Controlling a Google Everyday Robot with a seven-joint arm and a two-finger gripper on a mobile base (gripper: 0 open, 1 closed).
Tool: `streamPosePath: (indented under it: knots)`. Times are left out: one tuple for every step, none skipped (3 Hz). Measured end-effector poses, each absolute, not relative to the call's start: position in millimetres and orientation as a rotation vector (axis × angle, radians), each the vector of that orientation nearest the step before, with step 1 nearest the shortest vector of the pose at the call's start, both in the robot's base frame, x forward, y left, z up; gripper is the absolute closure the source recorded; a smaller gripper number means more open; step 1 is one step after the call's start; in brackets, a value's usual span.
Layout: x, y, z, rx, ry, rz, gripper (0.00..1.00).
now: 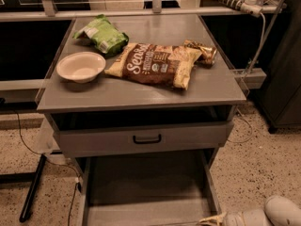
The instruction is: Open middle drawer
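The middle drawer (146, 185) stands pulled far out below the cabinet top, and I look down into its bare grey inside. Its front and handle lie at the bottom edge of the view and are mostly cut off. The taller-fronted top drawer (146, 139) with a black bar handle sits above it, out only a little. My gripper (210, 219) is at the bottom right, by the right end of the middle drawer's front. The white arm (282, 213) runs off to the right behind it.
On the cabinet top (141, 93) lie a white bowl (81, 66), a green bag (101, 34), a brown snack bag (153, 64) and a small wrapper (202, 51). A black pole (33, 187) and cables lie on the speckled floor at the left. A power strip (235, 1) hangs at the back right.
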State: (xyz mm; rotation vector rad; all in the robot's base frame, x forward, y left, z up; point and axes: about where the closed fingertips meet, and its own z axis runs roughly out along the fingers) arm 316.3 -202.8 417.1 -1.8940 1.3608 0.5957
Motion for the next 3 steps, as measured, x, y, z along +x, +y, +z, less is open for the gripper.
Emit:
streamPosePath:
  knots:
    - [316.3, -202.8, 417.1, -1.894, 1.361, 0.596, 0.35]
    - [316.3, -202.8, 417.1, -1.894, 1.361, 0.596, 0.12]
    - [316.3, -202.7, 417.1, -1.894, 1.361, 0.596, 0.00]
